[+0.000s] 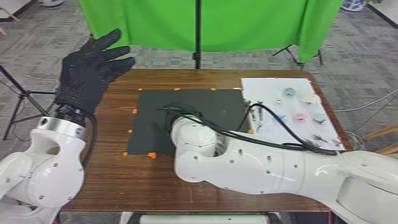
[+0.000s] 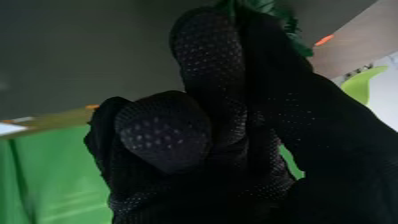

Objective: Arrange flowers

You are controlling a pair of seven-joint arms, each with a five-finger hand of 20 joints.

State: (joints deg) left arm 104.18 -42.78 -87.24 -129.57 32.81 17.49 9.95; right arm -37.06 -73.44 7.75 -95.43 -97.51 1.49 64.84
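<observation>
Our right robot hand [image 2: 209,55] pinches foliage [image 2: 263,5] mid-bench [image 1: 133,187], likely for arranging; our left robot hand [image 1: 87,72], spread, clears the left edge.

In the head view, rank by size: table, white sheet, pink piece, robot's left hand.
1. Table
2. White sheet and left hand: unsure, they look alike and the hand may be nearer
3. Pink piece

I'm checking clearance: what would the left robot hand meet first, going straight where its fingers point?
Probably the green cloth hanging beyond the table; in the head view the left robot hand points toward it, though depth is unclear.
</observation>
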